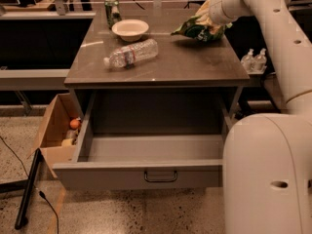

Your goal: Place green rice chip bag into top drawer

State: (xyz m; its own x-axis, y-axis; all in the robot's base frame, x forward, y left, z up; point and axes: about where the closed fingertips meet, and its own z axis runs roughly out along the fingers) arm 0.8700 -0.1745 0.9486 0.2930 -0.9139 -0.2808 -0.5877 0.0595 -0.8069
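The green rice chip bag (196,29) is at the far right of the grey table top (185,65), its right end raised. My gripper (208,14) is on that end of the bag and seems shut on it, with the white arm (273,28) reaching in from the right. The top drawer (141,173) is pulled open below the table top. Its grey inside (151,147) has nothing in it, and its dark pull handle (160,176) faces me.
A clear water bottle (131,53) lies on the table's left-middle, with a white bowl (130,29) and a green can (112,9) behind it. A cardboard box (53,130) with fruit stands on the floor left of the drawer. A black pole (28,189) lies beside it.
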